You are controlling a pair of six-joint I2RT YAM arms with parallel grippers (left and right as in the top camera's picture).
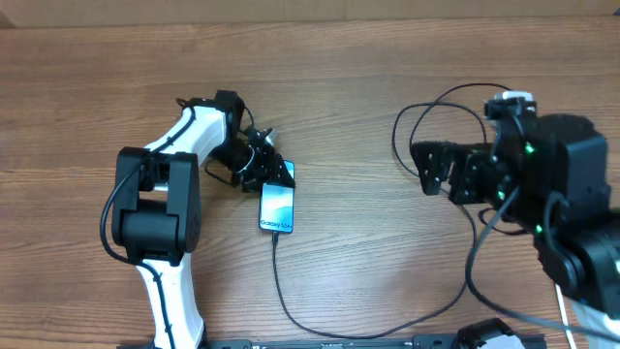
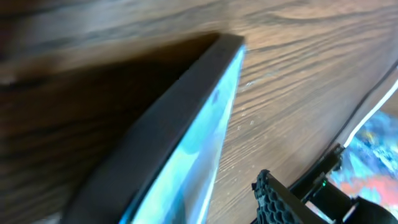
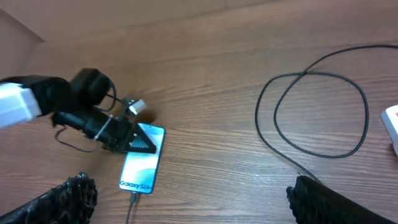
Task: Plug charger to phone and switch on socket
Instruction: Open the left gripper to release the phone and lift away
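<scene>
Left claw (image 1: 274,173) apart astride phone (image 1: 277,208) top, right claw (image 1: 426,168) apart near looped charger (image 3: 303,74)

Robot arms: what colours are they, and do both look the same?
Not quite. The left arm has white shells, chunky black joints and thin black cables looping beside it. The right arm looks nearly all black, with tiny green lights and a white piece on top. The left gripper has pointy black fingers; the right gripper has black, bumpy pads.

1 phone (image 1: 277,208); 1 black charger cable (image 1: 274,262); 1 white socket (image 3: 393,130), partly seen; 2 arms (image 1: 155,204) (image 1: 562,184).
</scene>
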